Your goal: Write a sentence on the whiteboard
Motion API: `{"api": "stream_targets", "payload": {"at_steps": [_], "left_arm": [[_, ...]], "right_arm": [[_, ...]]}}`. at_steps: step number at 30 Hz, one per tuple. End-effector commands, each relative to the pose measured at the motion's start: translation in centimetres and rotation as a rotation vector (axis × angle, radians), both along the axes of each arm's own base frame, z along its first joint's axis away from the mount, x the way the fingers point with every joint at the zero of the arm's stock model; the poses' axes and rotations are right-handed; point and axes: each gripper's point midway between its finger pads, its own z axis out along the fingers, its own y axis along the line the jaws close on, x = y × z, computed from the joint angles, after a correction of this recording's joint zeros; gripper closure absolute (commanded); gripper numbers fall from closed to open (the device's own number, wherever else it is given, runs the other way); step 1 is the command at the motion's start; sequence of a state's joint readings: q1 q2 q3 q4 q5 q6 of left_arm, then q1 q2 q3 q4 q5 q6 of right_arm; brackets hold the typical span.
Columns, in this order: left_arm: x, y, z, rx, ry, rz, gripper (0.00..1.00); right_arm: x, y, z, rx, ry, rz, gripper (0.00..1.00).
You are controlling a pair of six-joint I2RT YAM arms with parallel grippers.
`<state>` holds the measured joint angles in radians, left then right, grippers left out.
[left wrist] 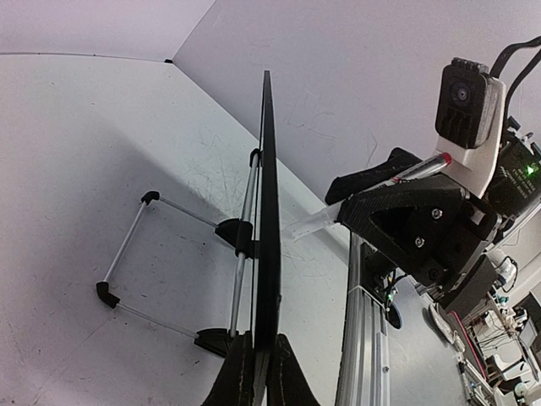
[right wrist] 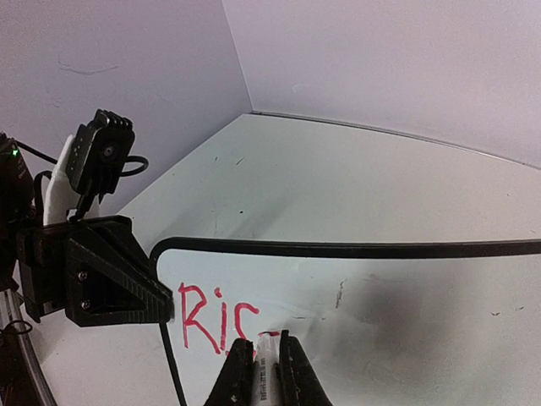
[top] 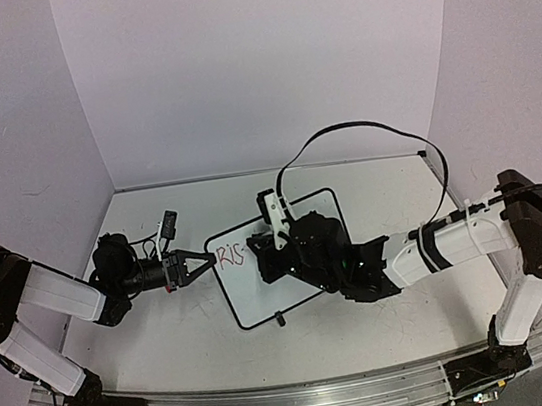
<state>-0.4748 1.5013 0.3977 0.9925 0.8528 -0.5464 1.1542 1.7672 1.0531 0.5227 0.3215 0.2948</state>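
Whiteboard (top: 258, 291) stands propped on its wire stand (left wrist: 127, 245), its near edge pinched between the closed fingers of the left gripper (left wrist: 260, 365) and its face straight ahead of the right gripper (right wrist: 266, 342). The sentence (right wrist: 215, 311), red letters reading "Ris", sits just up and left of the right gripper's tips. That gripper is clamped on a marker (right wrist: 268, 372), whose tip is at the board beside the last letter.

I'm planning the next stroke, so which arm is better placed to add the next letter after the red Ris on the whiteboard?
Right. The right tool is shut on the marker, tip at the red letters on the whiteboard. The left tool is clamping the board's edge.
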Motion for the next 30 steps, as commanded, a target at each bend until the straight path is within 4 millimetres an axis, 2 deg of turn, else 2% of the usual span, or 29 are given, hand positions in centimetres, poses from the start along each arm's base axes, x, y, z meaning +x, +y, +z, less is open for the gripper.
{"api": "stream_targets", "payload": {"at_steps": [1, 13, 30], "left_arm": [[-1.1, -0.3, 0.7, -0.019, 0.01, -0.054, 1.0], [-1.1, -0.3, 0.6, -0.017, 0.013, -0.055, 1.0], [-1.1, -0.3, 0.6, -0.016, 0.01, -0.055, 1.0]], "right_arm": [[1.4, -1.9, 1.0, 0.021, -0.018, -0.099, 1.0], [1.7, -2.7, 2.2, 0.04, -0.048, -0.13, 1.0], [1.8, -0.5, 2.8, 0.037, -0.074, -0.066, 1.0]]}}
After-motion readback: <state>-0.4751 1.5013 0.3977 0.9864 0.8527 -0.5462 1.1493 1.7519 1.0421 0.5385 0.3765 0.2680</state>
